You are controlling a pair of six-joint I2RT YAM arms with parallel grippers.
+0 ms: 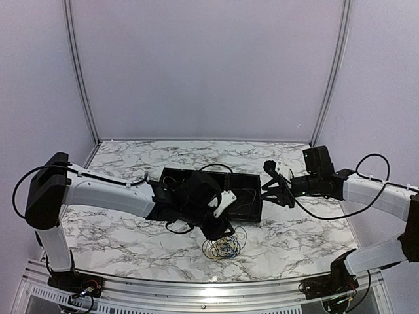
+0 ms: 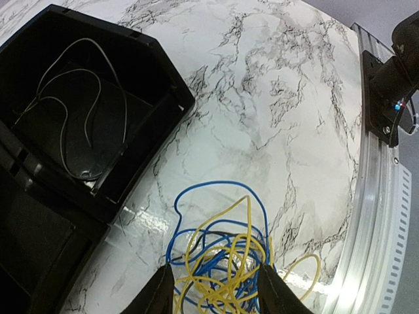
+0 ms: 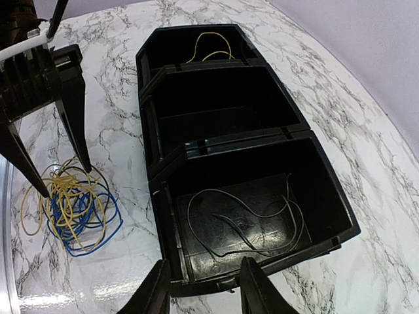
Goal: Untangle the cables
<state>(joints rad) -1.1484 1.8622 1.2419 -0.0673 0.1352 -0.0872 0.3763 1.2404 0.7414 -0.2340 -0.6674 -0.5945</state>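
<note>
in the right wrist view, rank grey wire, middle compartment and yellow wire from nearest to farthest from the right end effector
1. grey wire, in the near compartment just ahead of the right end effector
2. middle compartment, one section beyond
3. yellow wire, in the far end compartment

One black tray with three compartments. One tangle of cables, its yellow and blue strands too knotted to count. One grey wire and one yellow wire inside the tray.

Robot lab cell, plain lilac walls, marble-print table, aluminium rail
</note>
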